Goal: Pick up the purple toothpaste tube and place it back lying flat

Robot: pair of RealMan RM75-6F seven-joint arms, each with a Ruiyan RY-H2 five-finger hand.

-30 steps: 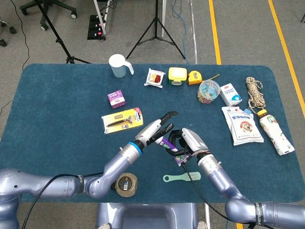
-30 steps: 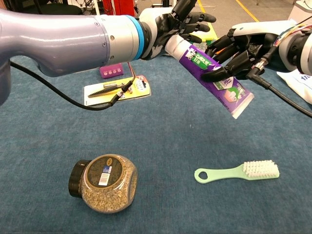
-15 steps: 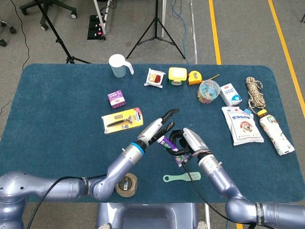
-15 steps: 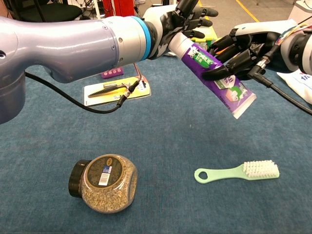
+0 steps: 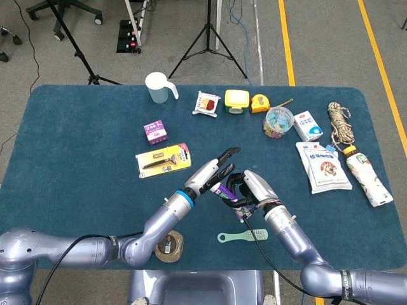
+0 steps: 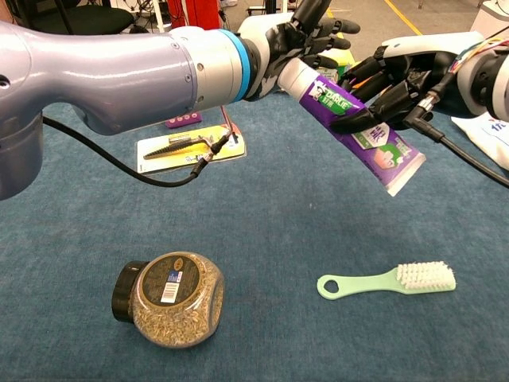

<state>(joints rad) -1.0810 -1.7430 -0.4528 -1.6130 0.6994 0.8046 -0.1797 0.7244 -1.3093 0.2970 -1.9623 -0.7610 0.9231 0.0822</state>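
Pickup done: right hand grasps purple toothpaste tube [image 6: 362,139] aloft, fingers curled around it; laying flat remains

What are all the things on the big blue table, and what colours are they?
toothpaste tube: 1, purple, in the air mid-table, tilted
brush: 1, mint green, front, lying flat
jar: 1, black cap, on its side, front left
razor pack: 1, yellow, left of middle
small box: 1, purple, behind the razor pack
jug: 1, white, back left
snack packet: 1, white and red, back
container: 1, yellow, back
tape measure: 1, yellow, back
tub of clips: 1, clear, back right
carton: 1, white, right
pouch: 1, white, right
rope: 1, tan, far right
bottle: 1, white, far right
left hand: open, by the tube's cap end
right hand: fingers around the tube
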